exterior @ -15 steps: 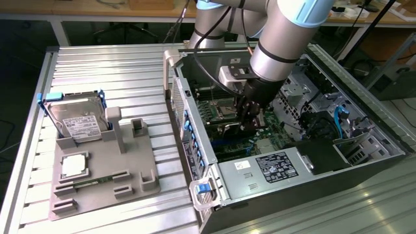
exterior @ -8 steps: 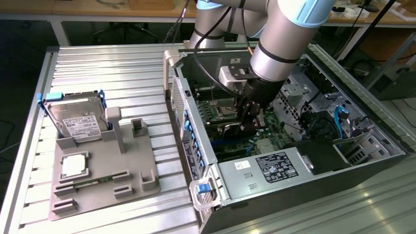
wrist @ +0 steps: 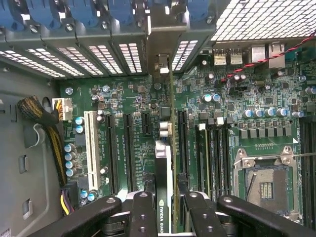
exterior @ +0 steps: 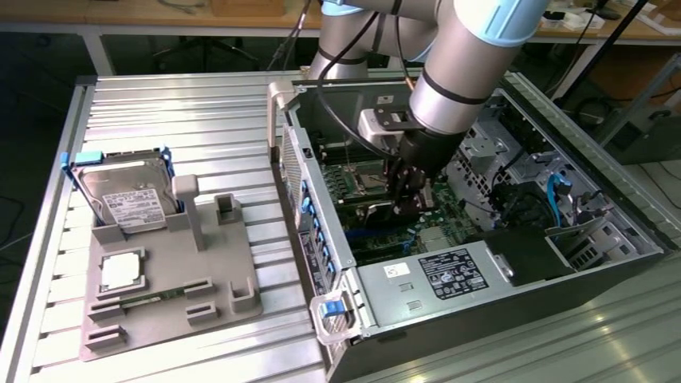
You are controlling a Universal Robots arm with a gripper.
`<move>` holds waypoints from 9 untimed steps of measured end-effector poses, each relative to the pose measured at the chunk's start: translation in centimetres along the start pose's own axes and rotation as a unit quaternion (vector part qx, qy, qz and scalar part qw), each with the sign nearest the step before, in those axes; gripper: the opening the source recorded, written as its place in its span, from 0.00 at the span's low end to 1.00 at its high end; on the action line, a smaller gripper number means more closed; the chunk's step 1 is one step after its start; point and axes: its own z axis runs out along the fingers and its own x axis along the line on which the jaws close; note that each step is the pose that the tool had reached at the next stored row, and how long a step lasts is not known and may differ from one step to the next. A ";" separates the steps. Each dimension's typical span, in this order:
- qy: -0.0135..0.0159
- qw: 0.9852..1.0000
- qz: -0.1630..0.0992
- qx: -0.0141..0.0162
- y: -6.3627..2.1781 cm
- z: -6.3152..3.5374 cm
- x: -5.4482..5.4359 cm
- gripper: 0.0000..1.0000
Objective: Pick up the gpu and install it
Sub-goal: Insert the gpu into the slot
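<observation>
A slatted bench [exterior: 191,112] carries an open computer case [exterior: 553,311] on the exterior view's right, with the robot arm [exterior: 468,72] reaching down into it. On the exterior view's left, a gray holder [exterior: 239,271] props up a hard drive [exterior: 127,199]. Inside the case, the gpu [wrist: 164,168] stands edge-on over the green motherboard [wrist: 133,98], among its long slots, clamped between the fingers of the claw [wrist: 165,210]. Whether the card's lower edge touches a slot cannot be told.
</observation>
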 end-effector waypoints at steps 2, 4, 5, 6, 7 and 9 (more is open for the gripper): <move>0.000 1.000 0.000 0.000 0.00 0.12 0.0 0.27; 0.000 1.000 0.001 0.000 0.00 0.18 0.0 0.27; 0.000 1.000 0.001 0.000 0.00 0.24 0.0 0.27; 0.000 1.000 0.001 0.000 0.00 0.37 0.0 0.27; 0.000 1.000 0.001 0.000 0.00 0.45 0.0 0.27; 0.000 1.000 0.001 0.000 0.00 0.47 -0.1 0.27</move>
